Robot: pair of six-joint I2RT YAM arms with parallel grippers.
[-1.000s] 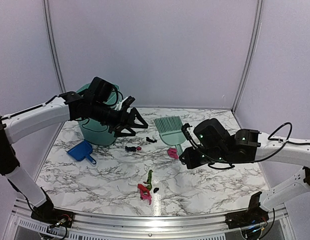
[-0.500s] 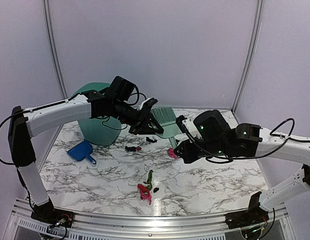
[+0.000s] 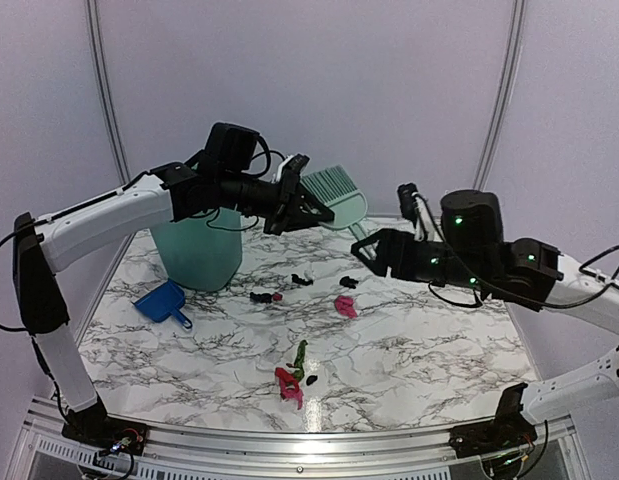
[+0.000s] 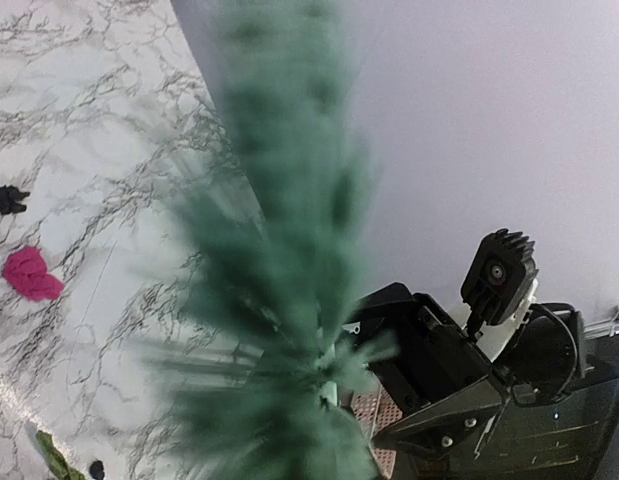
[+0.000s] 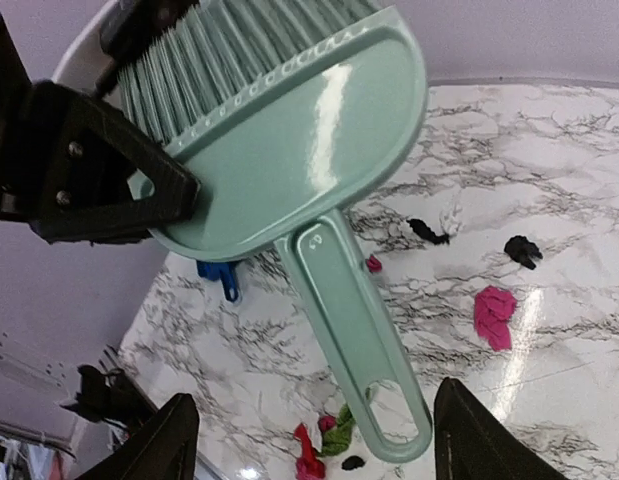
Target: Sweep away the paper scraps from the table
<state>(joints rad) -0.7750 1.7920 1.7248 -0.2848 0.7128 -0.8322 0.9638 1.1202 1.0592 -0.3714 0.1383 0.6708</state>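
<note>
"Starting with the largest thing, what was there?" the listener asked.

"A table (image 3: 439, 370) of white marble pattern with dark veins filled the view from above," the describer said. "At its back left stood a teal bin (image 3: 194, 258)."

"What were the claws doing?"

"The left gripper (image 3: 292, 205) was raised above the back of the table. Its jaws were clamped on the head of a mint-green brush (image 3: 334, 190), close by the bristles. The brush hung in the air with its handle pointing toward the right gripper (image 5: 324, 435). That claw was open. In its own wrist view its fingers (image 5: 174, 440) stood on either side of the handle's end, holding nothing."

"And the smaller things?"

"A blue dustpan (image 3: 161, 302) lay at the left, near the bin. The paper scraps (image 3: 289, 378) lay on the table, unswept. Black and pink bits sat around the middle, and a red and green cluster lay nearer the front."

"What could have gone wrong?"

"In my judgement, the grip was the risk. A hold on the head beside the bristles gives poor leverage for sweeping. The brush could have twisted or slipped out and dropped among the scraps, scattering them. Bits that light could also have skipped off the table's edge under a hard stroke, missing the dustpan."
</note>
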